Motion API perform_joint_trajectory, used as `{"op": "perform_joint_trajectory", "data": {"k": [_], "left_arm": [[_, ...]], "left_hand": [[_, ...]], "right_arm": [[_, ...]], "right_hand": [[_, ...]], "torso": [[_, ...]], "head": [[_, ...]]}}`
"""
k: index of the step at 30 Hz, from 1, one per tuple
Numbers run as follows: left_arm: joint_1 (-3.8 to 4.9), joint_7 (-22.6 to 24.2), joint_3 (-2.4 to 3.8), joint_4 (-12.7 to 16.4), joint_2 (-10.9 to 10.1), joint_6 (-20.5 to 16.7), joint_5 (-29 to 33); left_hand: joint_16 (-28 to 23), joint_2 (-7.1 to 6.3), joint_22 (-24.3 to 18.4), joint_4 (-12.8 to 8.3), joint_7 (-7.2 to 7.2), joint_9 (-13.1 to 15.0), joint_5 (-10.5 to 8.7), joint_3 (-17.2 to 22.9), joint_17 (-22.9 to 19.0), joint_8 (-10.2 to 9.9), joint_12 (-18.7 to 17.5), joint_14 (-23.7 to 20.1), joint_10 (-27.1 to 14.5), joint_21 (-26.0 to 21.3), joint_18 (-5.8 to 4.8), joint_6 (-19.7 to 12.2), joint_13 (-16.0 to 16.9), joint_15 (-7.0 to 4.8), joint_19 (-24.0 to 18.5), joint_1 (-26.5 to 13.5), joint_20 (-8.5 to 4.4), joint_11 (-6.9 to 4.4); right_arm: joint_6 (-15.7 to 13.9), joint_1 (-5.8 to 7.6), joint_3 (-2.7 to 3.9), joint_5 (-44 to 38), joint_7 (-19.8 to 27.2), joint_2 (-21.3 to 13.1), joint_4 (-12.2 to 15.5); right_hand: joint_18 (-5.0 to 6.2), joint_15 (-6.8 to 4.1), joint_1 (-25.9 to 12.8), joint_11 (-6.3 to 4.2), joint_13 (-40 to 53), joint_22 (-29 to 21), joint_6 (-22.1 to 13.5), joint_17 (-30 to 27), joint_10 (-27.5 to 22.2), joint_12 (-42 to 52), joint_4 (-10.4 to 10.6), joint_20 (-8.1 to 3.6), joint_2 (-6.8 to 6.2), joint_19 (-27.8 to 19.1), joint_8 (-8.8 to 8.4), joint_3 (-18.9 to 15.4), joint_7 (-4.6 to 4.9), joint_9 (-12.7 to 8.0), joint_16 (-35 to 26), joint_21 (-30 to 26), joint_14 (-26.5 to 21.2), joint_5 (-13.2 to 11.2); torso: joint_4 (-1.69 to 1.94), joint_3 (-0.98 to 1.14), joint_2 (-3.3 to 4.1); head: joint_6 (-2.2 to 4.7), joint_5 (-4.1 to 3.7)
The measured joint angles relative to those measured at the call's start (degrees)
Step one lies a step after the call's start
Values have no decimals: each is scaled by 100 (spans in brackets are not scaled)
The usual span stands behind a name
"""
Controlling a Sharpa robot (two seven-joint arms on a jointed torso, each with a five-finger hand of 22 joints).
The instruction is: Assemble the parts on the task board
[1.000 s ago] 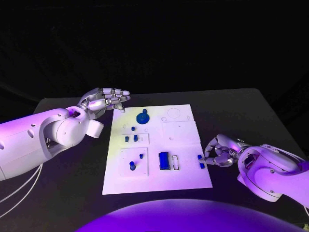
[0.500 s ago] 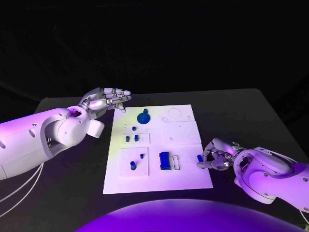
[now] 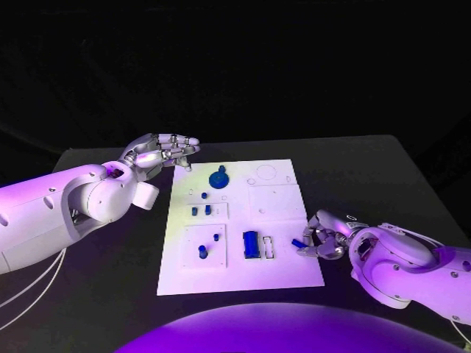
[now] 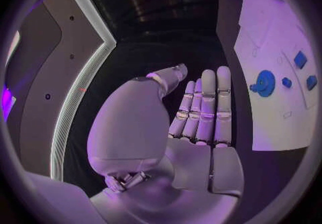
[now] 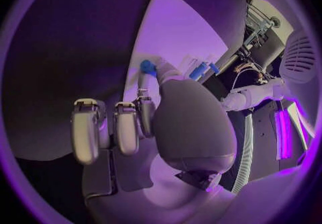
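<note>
On the left we see the left robot hand (image 3: 163,153) raised above the counter (image 3: 108,243) off the far left corner of the white board (image 3: 283,213). In its own wrist view the fingers (image 4: 208,107) lie straight and side by side with nothing in them, so we read it as idle and empty.

On the board, we judge the work as partly done. A round blue part with a knob (image 3: 218,178) sits near the far edge. Below it, two small blue pieces (image 3: 199,210) stand in a framed panel, and two more (image 3: 208,244) in the panel nearer us. Next to these a larger blue block (image 3: 249,244) sits beside a narrow white slot. The ring outline at the far right corner (image 3: 266,174) looks unfilled, so we think at least that place and the piece now in hand are left.

At the right edge of the board, the right robot hand (image 3: 322,237) pinches a small blue peg (image 3: 298,242) between thumb and fingertip; the right wrist view shows its blue tip (image 5: 147,66) at the fingertips. It hangs just above the board's right margin, not yet seated, as far as we can tell.

Compared with a second ago, the left robot hand has not moved, and the parts on the board lie as before. The right robot hand was already at the board's right edge and has barely moved, and the peg is in nearly the same place.
</note>
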Motion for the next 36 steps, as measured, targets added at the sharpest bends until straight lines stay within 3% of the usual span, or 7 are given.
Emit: {"op": "perform_joint_trajectory", "data": {"k": [5, 12, 15, 16, 19, 21, 36], "left_arm": [[0, 0, 0, 1, -3, 2, -3], [0, -1, 0, 5, -11, 3, -8], [0, -2, 0, 7, -13, 4, -11], [0, -2, 0, 7, -14, 4, -13], [0, -3, 0, 9, -14, 5, -15], [0, -3, 0, 10, -14, 5, -17], [0, -7, 0, 20, -12, 6, -25]], "left_hand": [[0, 0, 0, 0, 0, 0, 0, 0, 0, 0, 0, 0, 0, 0, 0, 0, 0, 0, 0, 0, 0, 0], [0, 0, 0, 0, 0, 0, 0, 0, 0, 0, 0, 0, 0, 0, 0, 0, 0, 0, 0, 0, 0, 0], [0, 0, -7, 0, 0, 0, 0, 0, -6, 0, 22, 0, -21, -22, 0, 0, 0, 0, 0, 0, 0, 21], [0, 0, -8, 0, 0, 0, 0, 0, -6, 0, 22, 0, -21, -22, 0, 0, 0, 0, 0, 0, 0, 21], [0, 0, -8, 0, 0, 0, 0, 0, -6, 0, 22, 0, -21, -22, 0, 0, 0, 0, 0, 0, 0, 21], [0, 0, -8, 0, 0, 0, 0, 0, -6, 0, 22, 0, -21, -22, 0, 0, 0, 0, 0, 0, 0, 21], [0, 0, -7, 0, 0, 0, 0, 0, -6, 0, 22, 0, -21, -22, 0, 0, 0, 0, 0, 0, 0, 21]], "right_arm": [[0, -7, 2, -67, 9, 20, 22], [-31, -16, -3, -78, 7, 35, 53], [-69, -20, -6, -68, -19, 31, 73], [-89, -22, -9, -58, -31, 24, 91], [-144, -22, -12, -19, -54, 6, 137], [-184, -7, -23, 43, -71, 1, 169], [-412, 138, -30, 832, -103, 190, 339]], "right_hand": [[-1, -2, 117, -14, 0, 0, 24, 0, 8, 0, 32, -18, 18, -18, -31, 282, -31, -118, 0, 43, -2, 18], [0, -20, 189, -23, 0, -1, 107, 0, 18, 0, 389, -18, 9, -18, -76, 789, -40, -228, 0, 94, -21, 36], [0, -20, -14, -23, 0, -1, 121, 0, 18, 0, 223, -18, -188, -18, -89, 1254, -54, -228, 0, 128, -21, 36], [0, -20, -170, -23, 0, -1, 121, 0, 18, 0, -13, -18, -220, -18, -90, 1558, -54, -228, 0, 155, -21, 37], [-1, -20, -455, -22, 0, -1, 122, 1, 18, 40, -256, -18, -264, -18, -75, 1914, -54, -769, 0, 196, -21, 36], [-1, -20, -576, -22, 0, -1, 122, 5, 18, 44, -467, -17, -280, -18, -89, 2146, -54, -916, 25, 199, -21, 36], [0, -19, -758, -22, 0, 3, 109, 4, 18, 44, -534, -17, -284, -18, -55, 2278, -42, -856, 24, 226, -21, 36]], "torso": [[3, 0, -3], [0, -1, -3], [-1, -1, -3], [-2, -1, -3], [-4, -1, -3], [-4, 0, -4], [2, -2, -3]], "head": [[0, -1], [0, 14], [0, 19], [0, 22], [0, 35], [0, 42], [0, 55]]}}
